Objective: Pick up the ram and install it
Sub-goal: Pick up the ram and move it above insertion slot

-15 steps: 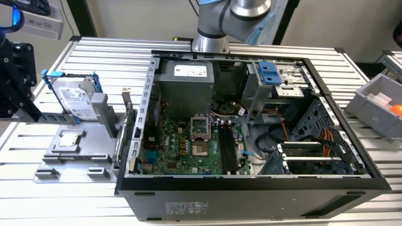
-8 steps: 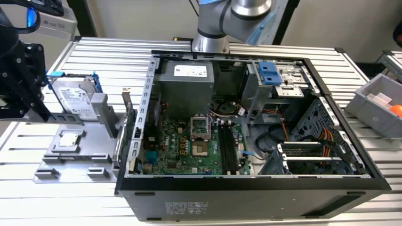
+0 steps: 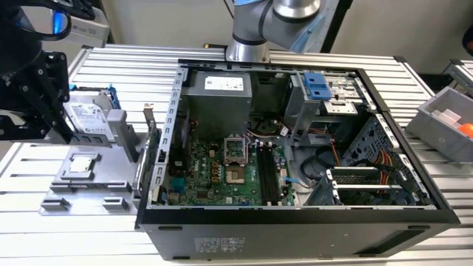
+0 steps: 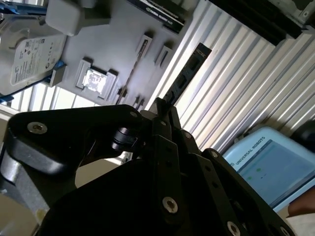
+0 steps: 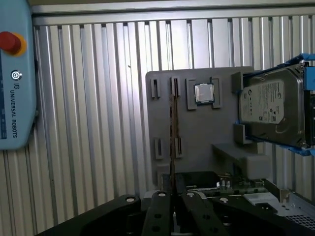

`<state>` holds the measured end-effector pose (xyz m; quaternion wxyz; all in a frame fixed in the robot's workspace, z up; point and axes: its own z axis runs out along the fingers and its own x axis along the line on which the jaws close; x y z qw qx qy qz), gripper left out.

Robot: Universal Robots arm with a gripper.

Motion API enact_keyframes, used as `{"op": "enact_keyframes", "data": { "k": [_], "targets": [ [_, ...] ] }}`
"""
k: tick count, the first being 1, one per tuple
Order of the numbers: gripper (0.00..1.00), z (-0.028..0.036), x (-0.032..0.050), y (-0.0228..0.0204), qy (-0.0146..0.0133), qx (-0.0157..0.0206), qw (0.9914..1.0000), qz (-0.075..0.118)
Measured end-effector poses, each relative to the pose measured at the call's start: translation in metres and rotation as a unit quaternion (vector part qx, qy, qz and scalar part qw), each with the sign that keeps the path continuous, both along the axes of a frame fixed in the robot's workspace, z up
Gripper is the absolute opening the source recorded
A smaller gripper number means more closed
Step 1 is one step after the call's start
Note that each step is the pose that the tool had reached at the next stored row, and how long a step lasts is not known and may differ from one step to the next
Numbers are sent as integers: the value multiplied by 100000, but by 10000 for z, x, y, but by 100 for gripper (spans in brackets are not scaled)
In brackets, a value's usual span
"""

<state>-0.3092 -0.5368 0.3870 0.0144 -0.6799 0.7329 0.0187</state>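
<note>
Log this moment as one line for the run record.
step: pickup | gripper: shut on ram | position: over gray fixture tray holding hard drive | install: not yet done

This is a robotics lab bench set up for computer assembly. A ribbed aluminium profile table (image 3: 133, 66) carries an open desktop computer case (image 3: 296, 235) with its motherboard (image 3: 214, 172) exposed, and a robot arm (image 3: 255, 27) rises at the case's far side. On the table lie a grey fixture plate (image 5: 206, 132) holding a hard drive (image 5: 270, 105) and a processor chip (image 5: 204, 92), and a pale blue teach pendant (image 5: 17, 98) with a red emergency-stop button (image 5: 10, 43).
</note>
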Motion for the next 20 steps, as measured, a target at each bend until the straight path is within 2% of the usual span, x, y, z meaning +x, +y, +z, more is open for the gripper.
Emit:
{"op": "enact_keyframes", "data": {
  "k": [10,20],
  "targets": [
    [0,0,219,0,151,2,100000,0],
    [0,0,468,0,441,-4,99999,-1]
  ]
}}
